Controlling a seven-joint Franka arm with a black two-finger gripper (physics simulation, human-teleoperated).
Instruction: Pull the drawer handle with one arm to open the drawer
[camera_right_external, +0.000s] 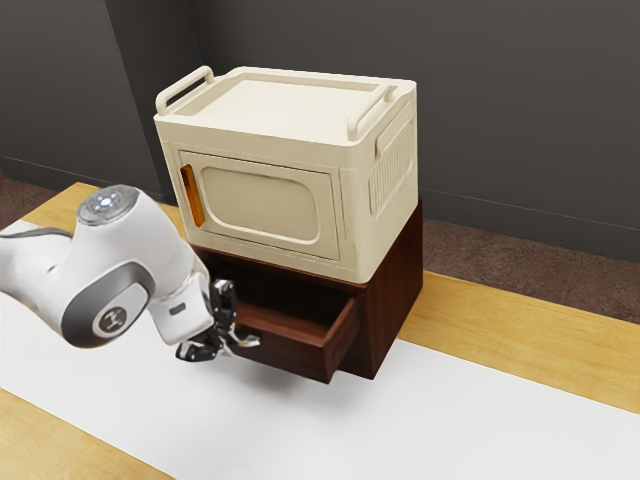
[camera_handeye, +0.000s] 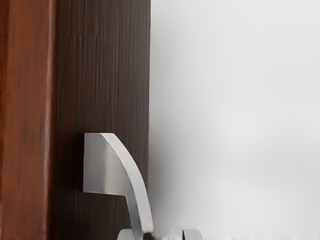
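Observation:
In the exterior view the dark red-brown drawer (camera_right_external: 290, 340) stands pulled partway out of its cabinet (camera_right_external: 395, 290), its inside showing. My gripper (camera_right_external: 222, 334) is at the drawer's front, open, around the silver handle (camera_right_external: 243, 342). Seen from the wrist, the curved metal handle (camera_handeye: 137, 175) is fixed to the drawer front (camera_handeye: 102, 75) and runs down between the fingertips of my gripper (camera_handeye: 159, 234). One fingertip lies close against the handle; a gap separates the other from it. The handle's lower part is hidden.
A cream storage box (camera_right_external: 270, 210) with an orange handle (camera_right_external: 192, 195) on its closed door rests on top of the cabinet. Beneath the cabinet, a white strip (camera_right_external: 450, 420) runs along the wooden table (camera_right_external: 520, 310). A dark wall rises behind.

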